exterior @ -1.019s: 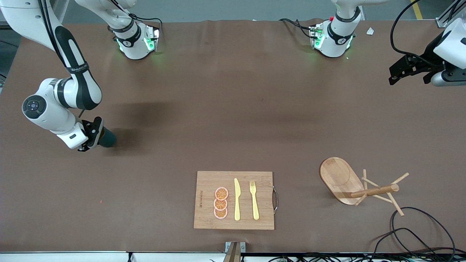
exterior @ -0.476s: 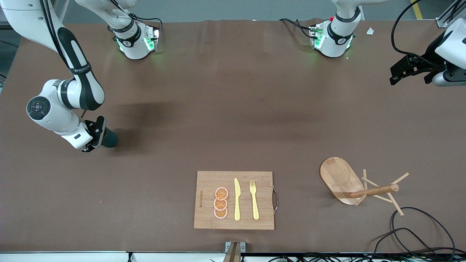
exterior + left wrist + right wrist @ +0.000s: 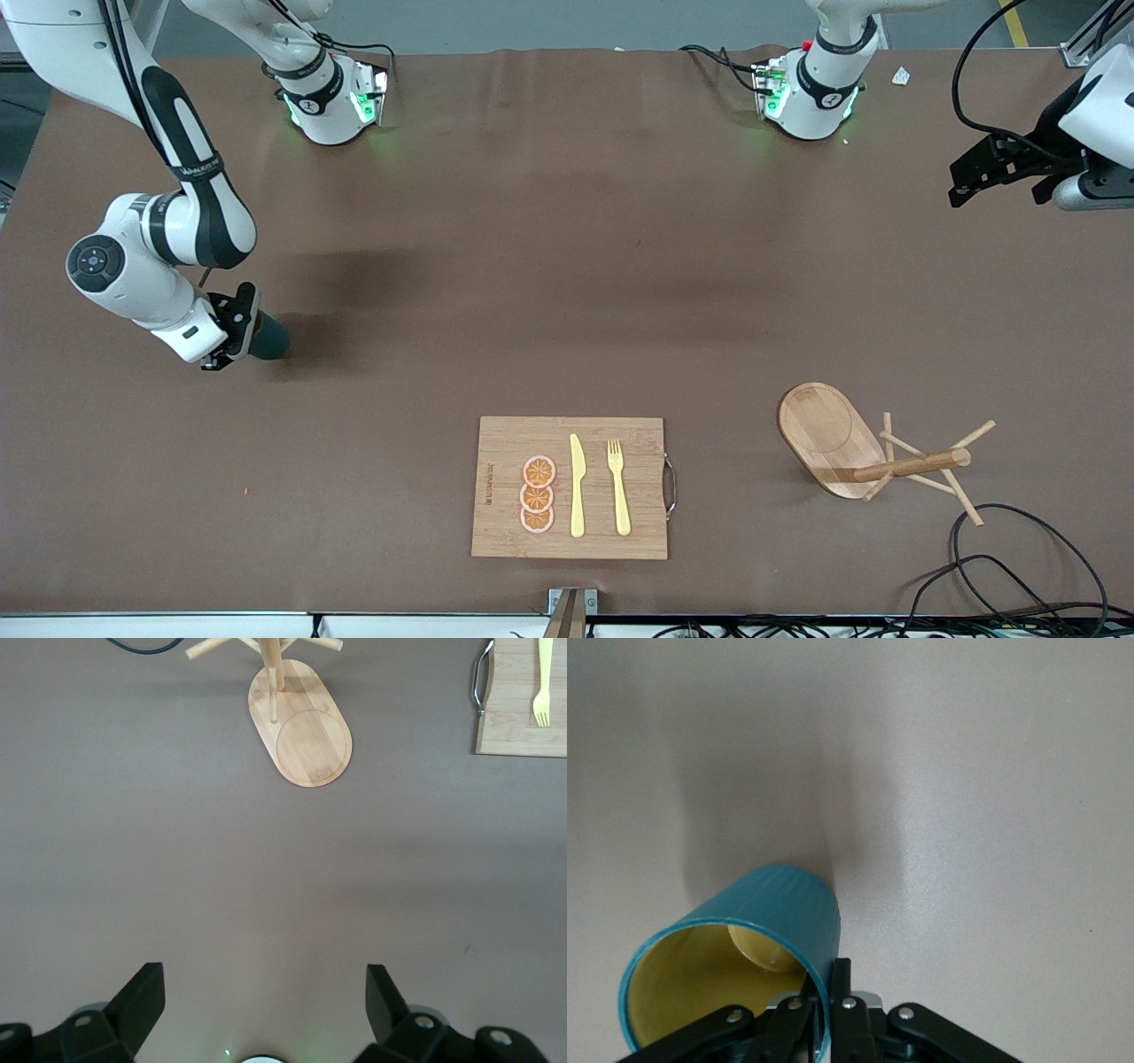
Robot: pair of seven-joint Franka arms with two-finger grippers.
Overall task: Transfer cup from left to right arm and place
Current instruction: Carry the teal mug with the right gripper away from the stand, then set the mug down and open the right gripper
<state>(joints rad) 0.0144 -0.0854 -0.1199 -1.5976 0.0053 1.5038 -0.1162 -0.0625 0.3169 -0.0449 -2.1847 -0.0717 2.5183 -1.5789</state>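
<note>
One small teal cup (image 3: pixel 266 335) is the only task object, and it sits at the right arm's end of the table, well apart from the wooden cutting board (image 3: pixel 505 532) and the mug tree (image 3: pixel 837 439). The right gripper (image 3: pixel 824 1014) is clamped on the cup's rim, one finger inside against the yellowish lining and one outside on the ribbed teal wall. In the right wrist view the cup appears tilted, its base toward the tabletop (image 3: pixel 567 266); whether the base actually touches I cannot tell.

It looks stiff and light, probably a hard glazed or plastic body (the smooth lining suggests a slippery surface). A thin rim pinch like this gives little contact, so the cup could pivot or slide if swung quickly. No handle shows in these views, so the rim wall remains the practical hold.

Over the left arm's end of the table the left gripper (image 3: pixel 266 1005) waits with its fingers spread wide and nothing between them.
</note>
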